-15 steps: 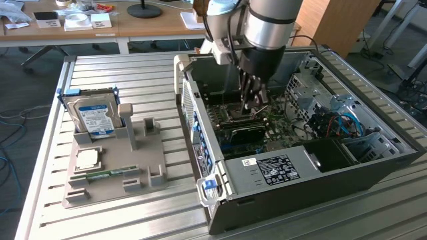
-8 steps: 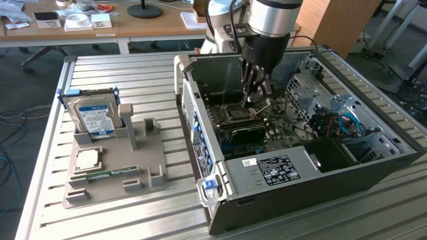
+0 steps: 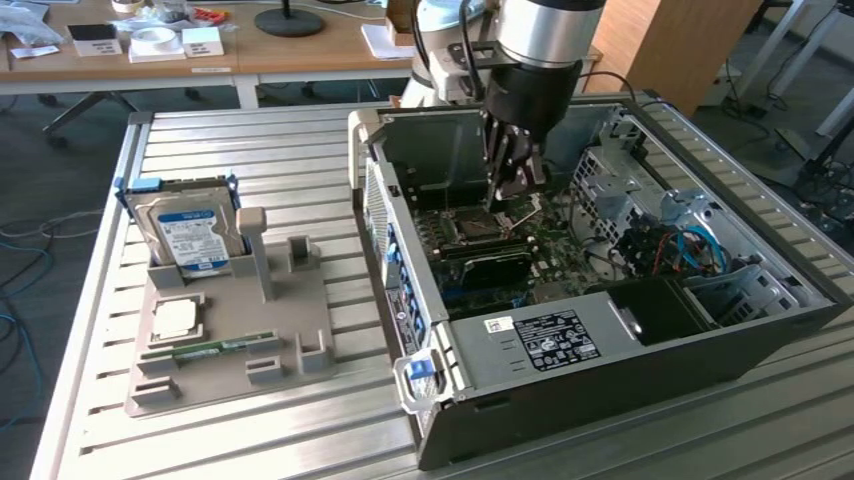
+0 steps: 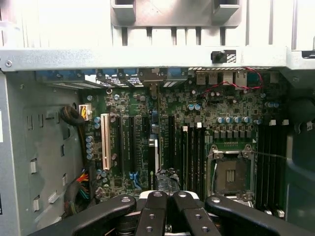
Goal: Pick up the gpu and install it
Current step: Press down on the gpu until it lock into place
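The gpu (image 3: 487, 268) stands on edge on the motherboard inside the open computer case (image 3: 747, 330), its dark face towards the exterior view's camera. My gripper (image 3: 518, 200) hangs inside the case just above the card, fingers pressed together, with a small gap to the card's top edge. In the wrist view the shut gripper (image 4: 166, 194) points down at the motherboard (image 4: 226, 113). A thin edge-on card, the gpu (image 4: 155, 152), runs along the expansion slots in front of the tips. Nothing shows between the fingers.
A grey parts fixture (image 3: 287, 330) lies at the exterior view's left, holding a blue-labelled hard drive (image 3: 187, 235), a CPU (image 3: 176, 318) and a narrow green RAM stick (image 3: 214, 350). The case's walls, drive cage (image 3: 627, 170) and power supply (image 3: 561, 335) crowd the gripper.
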